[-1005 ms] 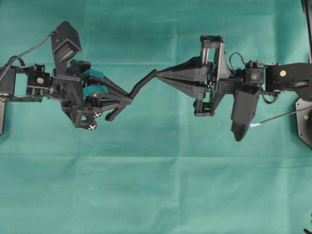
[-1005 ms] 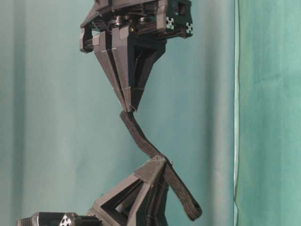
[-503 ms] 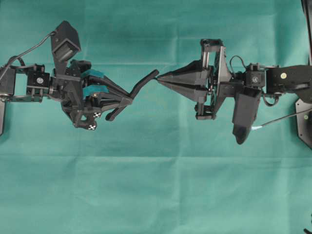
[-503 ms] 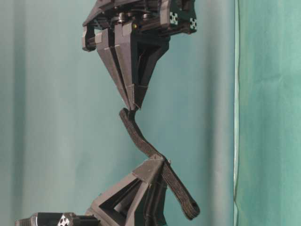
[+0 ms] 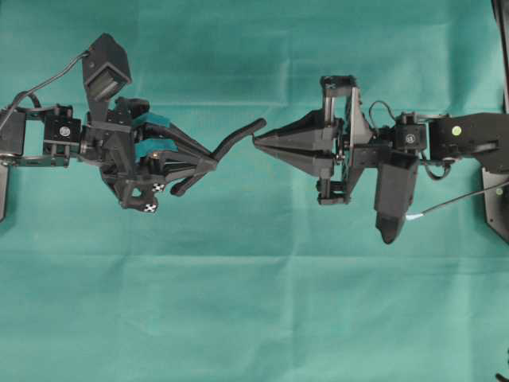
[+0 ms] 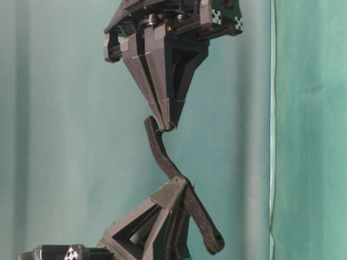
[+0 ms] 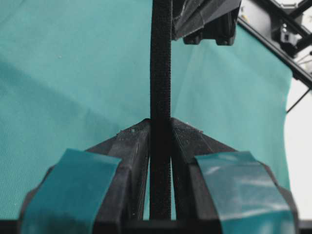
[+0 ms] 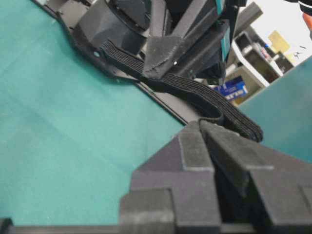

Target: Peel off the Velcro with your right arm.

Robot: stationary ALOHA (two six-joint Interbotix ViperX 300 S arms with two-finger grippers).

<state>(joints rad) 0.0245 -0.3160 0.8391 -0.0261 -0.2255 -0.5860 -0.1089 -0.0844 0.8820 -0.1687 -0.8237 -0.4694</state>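
Green cloth (image 5: 254, 318) covers the whole table under us, and both our arms hang above its middle. Our left gripper (image 5: 208, 161), the one with teal pads, is clenched on the Velcro (image 5: 237, 136) partway along the strap; in the left wrist view the strap runs straight up between those two fingers (image 7: 131, 146), so we judge this hand serves as the anchor to pull against. Our right gripper (image 5: 256, 140) has its fingers pressed fully together, tips just beside the strap's free end; in the right wrist view the strap curls around the tips, and whether any of it is actually pinched we cannot tell. Seen from overhead, the strap's long axis runs from about 8 o'clock, where one end pokes out below the left fingers, up towards 2 o'clock, where the other end points at the right arm (image 5: 469, 139). From table level it twists upward between the two grippers, well clear of the cloth.
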